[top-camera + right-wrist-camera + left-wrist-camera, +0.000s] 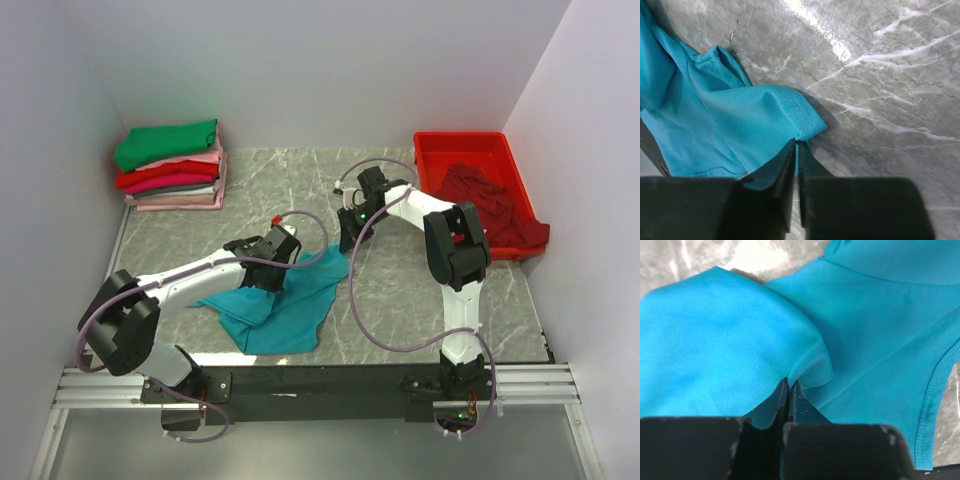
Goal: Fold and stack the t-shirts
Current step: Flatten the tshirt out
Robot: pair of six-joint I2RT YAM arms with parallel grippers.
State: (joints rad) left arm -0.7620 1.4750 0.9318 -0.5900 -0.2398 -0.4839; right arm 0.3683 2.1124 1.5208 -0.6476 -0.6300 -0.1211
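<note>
Top external view: where does the teal t-shirt (285, 312) lie against the two arms?

Rumpled on the table (250, 190), near the middle and a little left. It is well apart from the folded stack (172, 168) at the far left and the red tray (460, 138) at the far right. The right arm reaches its far edge, the left a fold amid the cloth, and the cloth trails from there toward the near edge.

And the grips?

Left wrist view has the left gripper (789, 386) clenched on a raised fold of the teal cloth. Right wrist view has the right gripper (795, 146) pinched on a far-right corner of the same shirt, with bare table beyond it.

So what does the coming move turn on?

I judge it is the line between the two pinches. It runs left to right from a fold mid-shirt to the far-right corner, the right pinch slightly farther back. Most of the shirt lies to the near side of that line, so drawing the grippers apart along it should spread the cloth. Pulling unevenly could twist it.
</note>
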